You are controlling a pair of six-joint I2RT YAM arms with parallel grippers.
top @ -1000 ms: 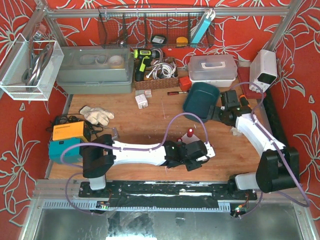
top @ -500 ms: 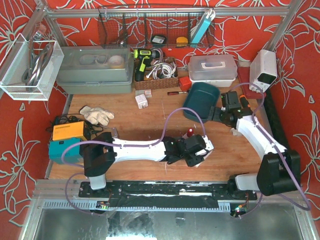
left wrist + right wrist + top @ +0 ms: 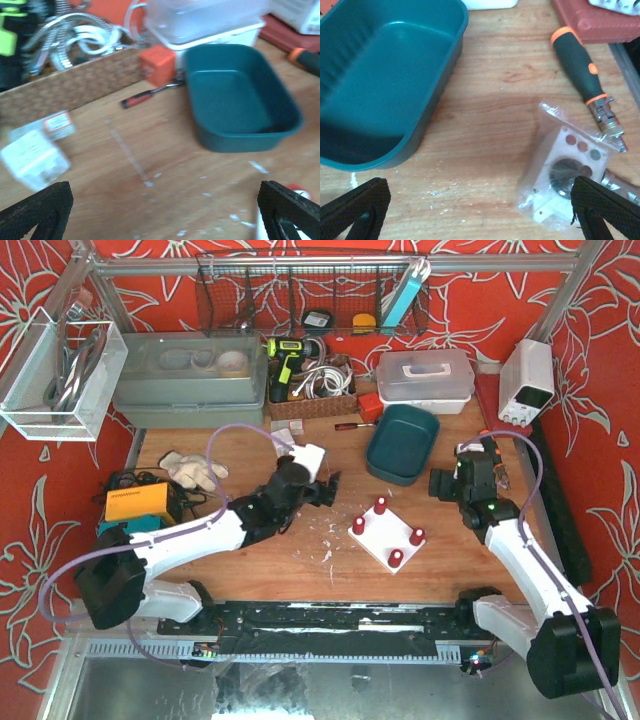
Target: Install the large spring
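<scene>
Though both arms reach over the worktop [image 3: 245, 440], neither grips anything: the left end effector [image 3: 162, 212] and the right end effector [image 3: 480, 210] each show two fingertips spread wide, with bare wood between them. One white base plate [image 3: 386, 532] carries four red posts [image 3: 380, 505], seen whole only from above; the left wrist view catches just one post at its lower right edge. One teal tray [image 3: 385, 70] appears in all three views. The right wrist view shows one orange-and-black screwdriver [image 3: 579, 67] and one bagged white part [image 3: 565, 175]. Where the large spring lies, I cannot tell.
</scene>
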